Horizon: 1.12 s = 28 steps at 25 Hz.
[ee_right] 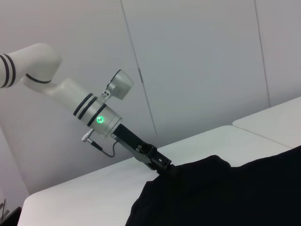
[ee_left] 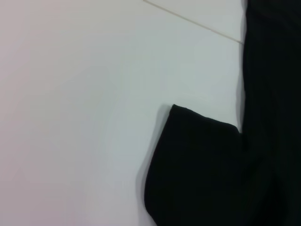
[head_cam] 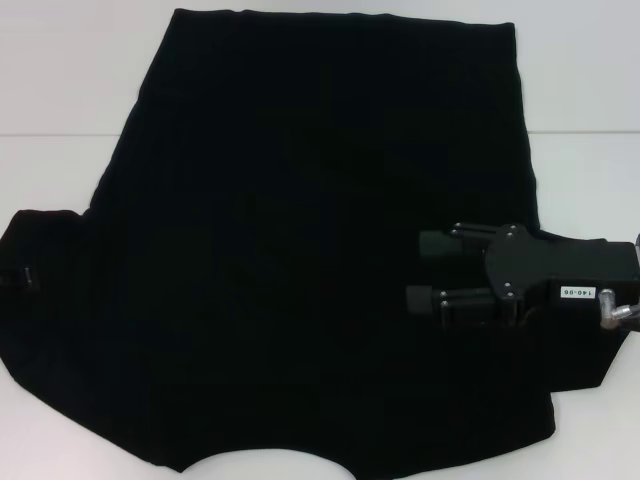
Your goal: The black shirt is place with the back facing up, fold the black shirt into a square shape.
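Black shirt [head_cam: 300, 250] lies spread, print hidden, on the white table [head_cam: 60, 100], the right gripper [head_cam: 415, 272] poised over its right side with fingers apart, seemingly ready to pinch and start a fold.

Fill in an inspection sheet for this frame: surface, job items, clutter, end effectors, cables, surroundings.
Surface: white table, with a thin seam line across it.
Job's things: black shirt spread flat, plain side up, no print showing, neckline towards the robot, one sleeve lying out on the table.
Clutter: nothing seen.
End effectors: right end effector over the shirt's right part, open, holding nothing. Left end effector at a raised edge of the shirt, seen only in the right wrist view.
Cables: short cable at the right wrist; a cable loop on the left arm.
Surroundings: pale wall panels behind the table.
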Each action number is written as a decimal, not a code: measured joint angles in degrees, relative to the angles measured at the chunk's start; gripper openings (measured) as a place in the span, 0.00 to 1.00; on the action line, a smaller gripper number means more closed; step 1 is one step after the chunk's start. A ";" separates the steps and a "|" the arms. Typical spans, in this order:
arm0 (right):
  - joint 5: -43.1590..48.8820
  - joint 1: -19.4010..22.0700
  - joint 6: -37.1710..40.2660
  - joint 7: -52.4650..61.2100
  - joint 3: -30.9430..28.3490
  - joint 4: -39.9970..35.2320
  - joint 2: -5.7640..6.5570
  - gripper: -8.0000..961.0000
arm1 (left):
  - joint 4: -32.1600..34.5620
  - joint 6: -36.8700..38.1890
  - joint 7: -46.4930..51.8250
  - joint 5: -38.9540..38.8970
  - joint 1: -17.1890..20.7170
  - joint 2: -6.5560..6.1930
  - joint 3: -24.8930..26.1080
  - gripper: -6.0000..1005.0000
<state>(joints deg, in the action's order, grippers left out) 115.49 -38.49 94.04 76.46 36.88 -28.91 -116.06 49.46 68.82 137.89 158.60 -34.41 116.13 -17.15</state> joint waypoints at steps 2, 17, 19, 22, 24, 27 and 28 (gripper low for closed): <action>0.00 0.00 0.00 0.00 -0.19 0.00 0.04 0.93 | 0.00 0.16 0.02 0.02 0.00 0.06 -0.34 0.86; 0.00 0.00 0.01 0.00 -0.50 0.00 0.05 0.93 | 0.12 -0.31 -0.39 0.29 -0.04 0.09 -1.14 0.57; 0.00 0.00 0.01 0.00 -0.50 -0.03 0.05 0.93 | 0.15 -0.38 -0.41 0.31 -0.04 0.10 -1.14 0.52; 0.00 0.00 0.01 0.00 -0.55 -0.07 0.04 0.93 | 0.35 -0.74 -0.47 0.31 -0.04 0.10 -1.14 0.45; 0.00 0.00 0.01 0.00 -0.63 -0.08 0.05 0.93 | 0.40 -1.18 -0.52 0.36 -0.04 0.10 -1.41 0.40; 0.00 0.00 0.01 0.00 -0.90 -0.09 0.09 0.93 | 0.39 -1.75 -0.49 0.43 -0.04 0.13 -2.37 0.28; 0.00 0.00 0.01 0.00 -1.02 -0.09 0.08 0.93 | 0.39 -1.89 -0.48 0.45 -0.03 0.16 -2.52 0.24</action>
<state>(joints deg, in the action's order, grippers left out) 115.49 -38.50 94.04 76.46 35.87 -29.01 -115.98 49.85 66.92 137.41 159.05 -34.45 116.29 -19.66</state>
